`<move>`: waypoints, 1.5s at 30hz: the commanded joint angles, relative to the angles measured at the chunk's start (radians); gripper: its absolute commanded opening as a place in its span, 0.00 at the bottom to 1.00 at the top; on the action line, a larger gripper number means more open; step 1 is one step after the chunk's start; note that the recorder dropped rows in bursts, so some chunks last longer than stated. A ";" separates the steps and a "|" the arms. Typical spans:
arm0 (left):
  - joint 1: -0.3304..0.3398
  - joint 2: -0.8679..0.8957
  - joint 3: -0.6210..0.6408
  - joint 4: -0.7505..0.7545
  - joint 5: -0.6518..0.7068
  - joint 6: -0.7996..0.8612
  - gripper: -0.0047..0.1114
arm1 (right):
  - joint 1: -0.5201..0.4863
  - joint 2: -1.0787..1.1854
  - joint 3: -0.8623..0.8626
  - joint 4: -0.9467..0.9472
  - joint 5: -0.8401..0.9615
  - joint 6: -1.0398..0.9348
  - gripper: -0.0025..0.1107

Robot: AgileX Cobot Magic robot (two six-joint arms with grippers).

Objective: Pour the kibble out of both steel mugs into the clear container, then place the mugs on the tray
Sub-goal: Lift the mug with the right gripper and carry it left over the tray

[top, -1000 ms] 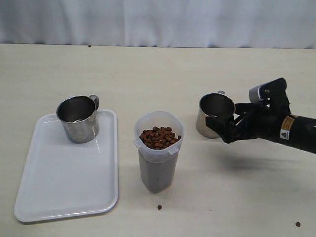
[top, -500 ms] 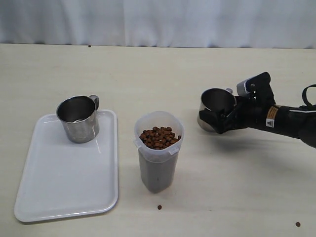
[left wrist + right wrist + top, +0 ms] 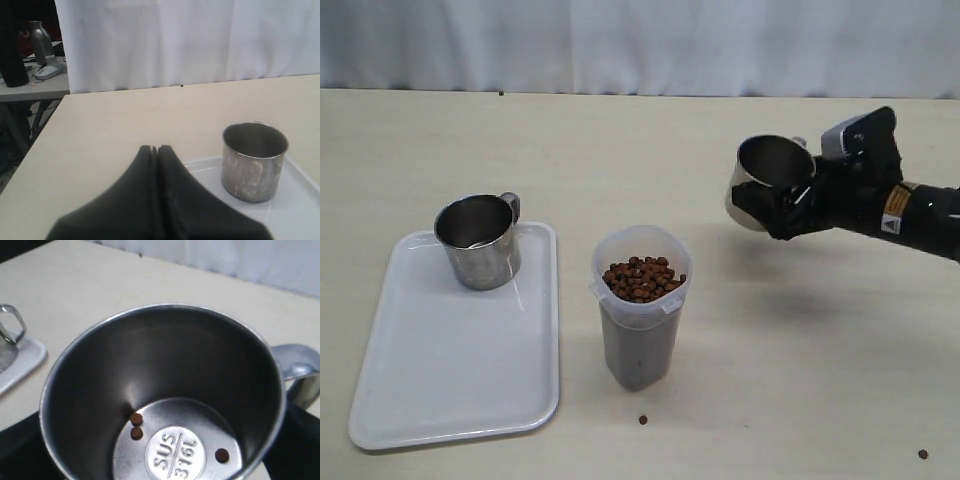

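My right gripper clamps a shiny cylindrical steel mug, tilted; three round brown kibble pellets sit on its stamped base. Its loop handle is cut off at the edge; my left gripper is pressed closed.

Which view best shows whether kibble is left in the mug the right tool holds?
Right wrist view: it looks straight into the mug, showing three pellets on its bottom. The exterior view shows it small and from the side; the left wrist view misses it.
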 commanded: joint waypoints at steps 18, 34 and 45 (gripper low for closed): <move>-0.006 -0.003 0.003 0.000 -0.010 -0.004 0.04 | 0.716 -0.477 -0.069 -0.089 0.320 0.203 0.06; -0.006 -0.003 0.003 0.000 -0.008 -0.004 0.04 | 0.905 0.010 -0.288 -0.002 0.209 0.167 0.06; -0.006 -0.003 0.003 0.000 -0.008 -0.004 0.04 | 1.088 0.059 -0.379 0.320 0.419 0.010 0.06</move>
